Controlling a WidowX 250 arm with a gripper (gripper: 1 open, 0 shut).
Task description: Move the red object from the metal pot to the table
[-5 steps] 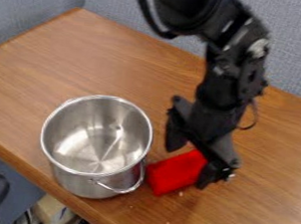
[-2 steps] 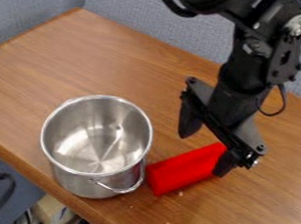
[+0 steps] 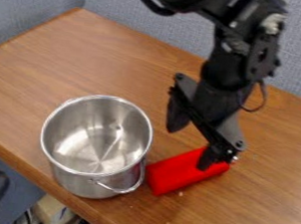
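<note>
The red object (image 3: 185,170), a bright red elongated block, lies flat on the wooden table (image 3: 78,62) just right of the metal pot (image 3: 96,144). The shiny round pot stands near the table's front edge, and its inside shows nothing but bare steel. My gripper (image 3: 195,135) points down, just above the block's far end. Its black fingers (image 3: 177,105) stand open, and nothing is held between them.
The table's front edge runs close below the pot and the block. A grey-blue wall stands behind the table. Dark cables and clutter show beneath the front edge at lower left.
The gripper has lifted off the red block, swung right and come back left over its far end, staying open. The block has stayed on the table beside the pot.
</note>
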